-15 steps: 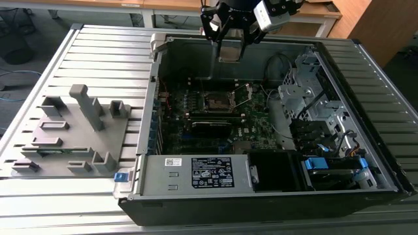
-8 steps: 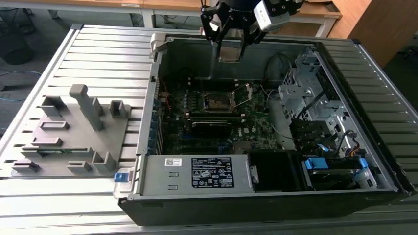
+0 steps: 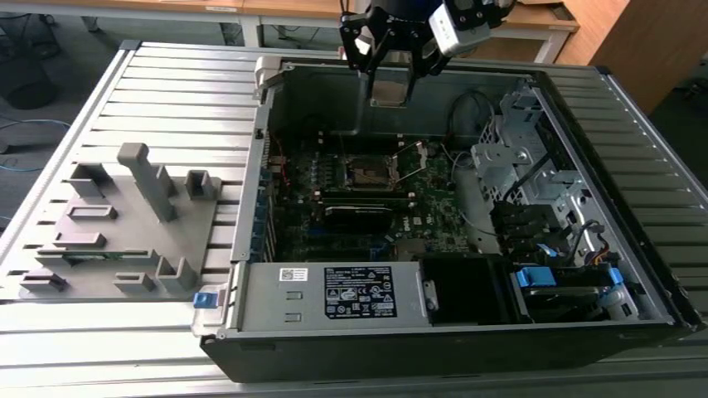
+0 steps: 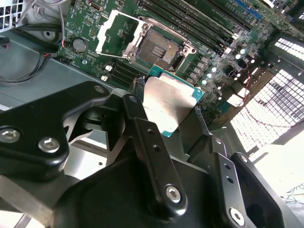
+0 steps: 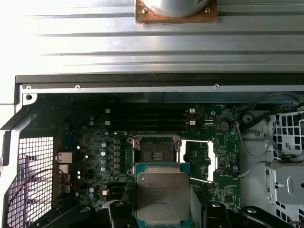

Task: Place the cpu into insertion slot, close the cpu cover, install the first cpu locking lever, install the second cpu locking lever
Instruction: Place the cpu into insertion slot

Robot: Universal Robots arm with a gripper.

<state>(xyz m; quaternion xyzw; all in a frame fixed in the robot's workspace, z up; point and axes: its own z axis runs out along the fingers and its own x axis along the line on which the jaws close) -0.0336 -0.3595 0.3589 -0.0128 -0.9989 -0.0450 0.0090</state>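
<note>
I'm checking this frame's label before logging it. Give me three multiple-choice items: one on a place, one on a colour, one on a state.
1. Where is the chip?
A) seated in the socket
B) held by the end effector above the board
C) in a person's hand

2. What colour is the chip's top?
A) grey
B) red
C) yellow

3. How is the socket's cover?
A) shut over the socket
B) flipped open beside it
C) bent in half

Answers:
1 B, the end effector grips it over the board in both wrist views.
2 A, dull grey metal shows.
3 B, the socket lies bare with the cover swung aside.
</note>
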